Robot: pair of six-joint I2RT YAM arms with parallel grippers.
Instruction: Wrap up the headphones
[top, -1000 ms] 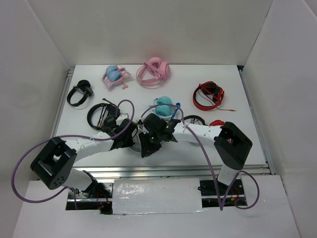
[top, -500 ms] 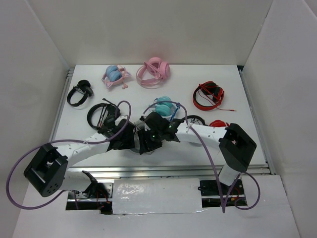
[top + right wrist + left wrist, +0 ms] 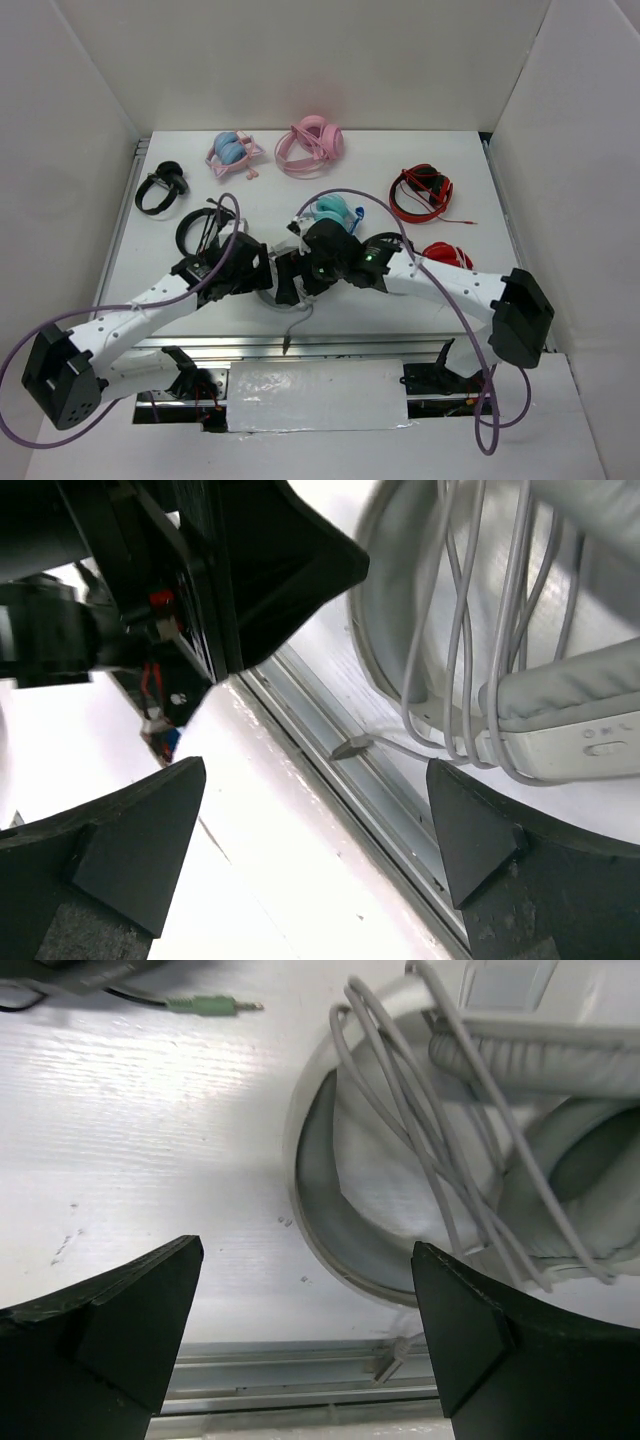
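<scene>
So, going from the left: the left gripper [image 3: 305, 1250] has its jaws spread wide with nothing pinched. The headphones [image 3: 400, 1160] sit just ahead of the gap, spilling off past its right finger. The curved band bows toward the jaws and the ear cups sit further to the right. The cable [image 3: 430, 1140] is already looped over the band in several strands that run diagonally, from ahead of the gap down toward the right finger.

In the top view the headphones [image 3: 272, 300] are mostly hidden under the two wrists, and both grippers are right on top of them. A loose tail of cable [image 3: 296, 328] trails back toward the near edge.

The right gripper [image 3: 315, 770] is also wide open and empty. From its wrist, the headphones [image 3: 560, 710] are ahead and off to the right of the gap. The strands run straight away from the jaws, and the plug [image 3: 350, 748] rests on the metal rail [image 3: 400, 810] just ahead of the gap.

I'd say the left arm is lined up better on the band and the right one on the loose plug end.

Compared with a second ago, both sets of jaws have opened from nearly closed, so the wrap looks let go. Both elbows have swung outward too, and that cable tail wasn't showing before.
</scene>
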